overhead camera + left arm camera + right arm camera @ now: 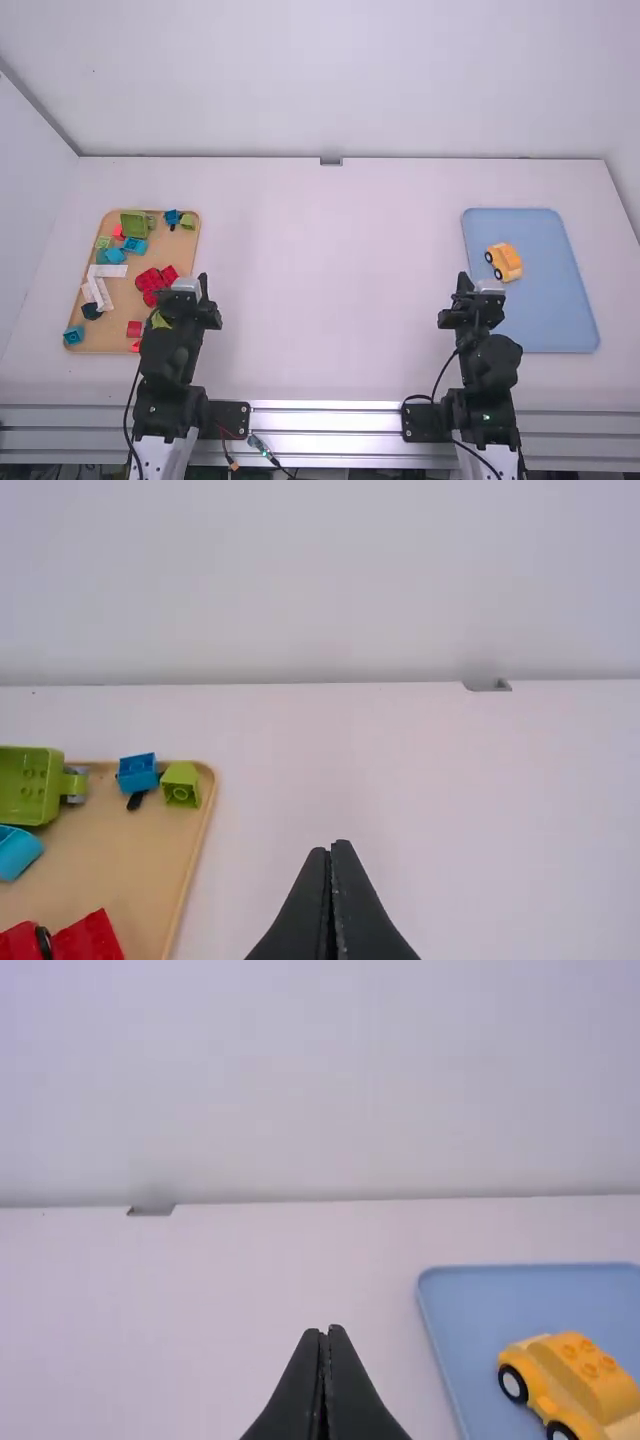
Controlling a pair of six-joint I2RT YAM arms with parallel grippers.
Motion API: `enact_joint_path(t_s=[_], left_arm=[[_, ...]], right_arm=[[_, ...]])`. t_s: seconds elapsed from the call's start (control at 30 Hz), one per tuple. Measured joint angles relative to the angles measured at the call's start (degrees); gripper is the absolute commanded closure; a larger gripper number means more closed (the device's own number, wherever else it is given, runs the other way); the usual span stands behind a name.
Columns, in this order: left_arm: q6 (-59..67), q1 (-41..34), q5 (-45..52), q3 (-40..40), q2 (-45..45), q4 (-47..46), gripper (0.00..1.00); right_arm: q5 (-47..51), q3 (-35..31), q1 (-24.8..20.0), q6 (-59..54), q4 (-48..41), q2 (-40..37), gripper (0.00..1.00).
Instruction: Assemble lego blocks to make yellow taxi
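The yellow taxi (pixel 507 262) looked all made on the blue tray (pixel 550 310).
The left gripper (pixel 330 848) and right gripper (pixel 325 1332) were closed and empty; the best thing was to rest and not bump it.

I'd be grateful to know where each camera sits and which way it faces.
High view: fixed above and behind both arms, looking forward and down at the table; the left arm and right arm show.
Left wrist view: on that arm's wrist, facing the far wall over the table and tan tray; left gripper shows.
Right wrist view: likewise, over the table and blue tray; right gripper shows.
Shared: high and right wrist views both show the yellow car.
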Motion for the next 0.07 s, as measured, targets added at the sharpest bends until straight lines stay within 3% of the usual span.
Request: enact_joint_path(t_s=[0.07], left_arm=[[0.04,0.0,0.0,0.0,0.0,-0.02,1.0]], right_arm=[[0.07,-0.85,0.0,0.17,-0.02,0.0,1.0]])
